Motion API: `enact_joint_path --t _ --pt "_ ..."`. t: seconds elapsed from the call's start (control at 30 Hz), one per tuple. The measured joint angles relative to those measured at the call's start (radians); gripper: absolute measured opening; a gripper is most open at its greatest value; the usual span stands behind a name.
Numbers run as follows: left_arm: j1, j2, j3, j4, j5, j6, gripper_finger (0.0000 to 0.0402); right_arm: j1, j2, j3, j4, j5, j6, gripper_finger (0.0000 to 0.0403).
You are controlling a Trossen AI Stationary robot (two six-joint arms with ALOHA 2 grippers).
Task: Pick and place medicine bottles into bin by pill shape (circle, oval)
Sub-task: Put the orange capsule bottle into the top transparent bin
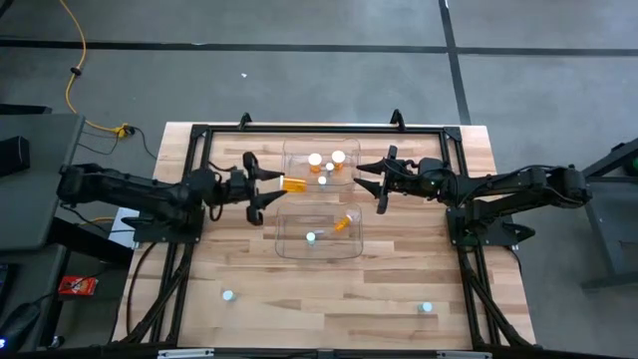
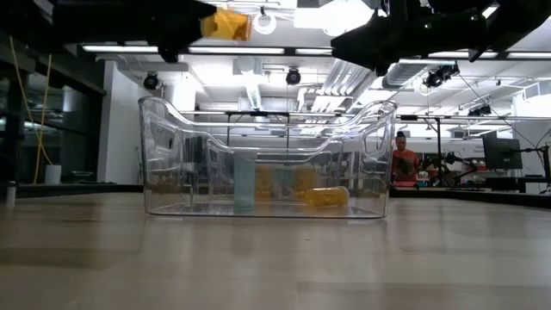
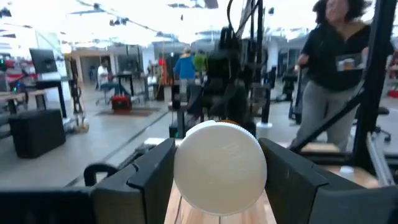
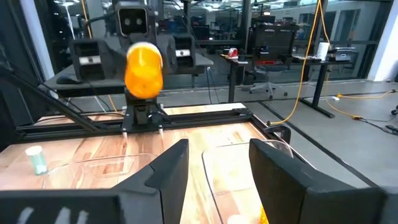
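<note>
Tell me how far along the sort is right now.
Partway. The far bin holds about four bottles, the near bin two. The left hand holds an orange bottle beside the far bin; the right hand is empty. Two loose bottles remain.

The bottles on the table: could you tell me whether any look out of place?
Two pale bottles, one near the table's front left and one at front right, stand outside both bins. In the near bin, an orange bottle lies on its side.
</note>
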Motion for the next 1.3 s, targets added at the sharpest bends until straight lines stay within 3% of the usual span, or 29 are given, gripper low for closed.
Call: enact_joint_path --t 0.23,0.57,0.73,0.87,1.0,1.17,1.3 --pt "0.022 0.079 -0.001 0.067 -0.008 0.001 0.0195 0.0 0.0 0.0 0.0 -0.003 0.0 0.0161" --pt "0.024 0.085 -0.001 0.072 -0.005 -0.001 0.0203 0.0 0.0 0.0 -0.001 -0.003 0.0 0.0161" --pt "0.024 0.103 0.01 0.049 -0.17 -0.043 0.0205 0.0 0.0 0.0 -0.001 -0.003 0.0 0.0161" --pt "0.024 0.144 0.096 -0.126 -0.303 -0.096 0.0206 0.0 0.0 0.0 -0.001 -0.003 0.002 0.0161" --pt "0.045 0.234 0.264 -0.445 -0.389 -0.139 0.0206 0.0 0.0 0.0 -0.001 -0.003 0.002 0.0161" --pt "0.108 0.386 0.491 -0.779 -0.422 -0.267 0.0206 0.0 0.0 0.0 0.0 -0.003 0.003 0.0161" --pt "0.141 0.515 0.599 -0.897 -0.448 -0.352 0.0207 0.0 0.0 0.0 0.0 -0.003 0.003 0.0161"
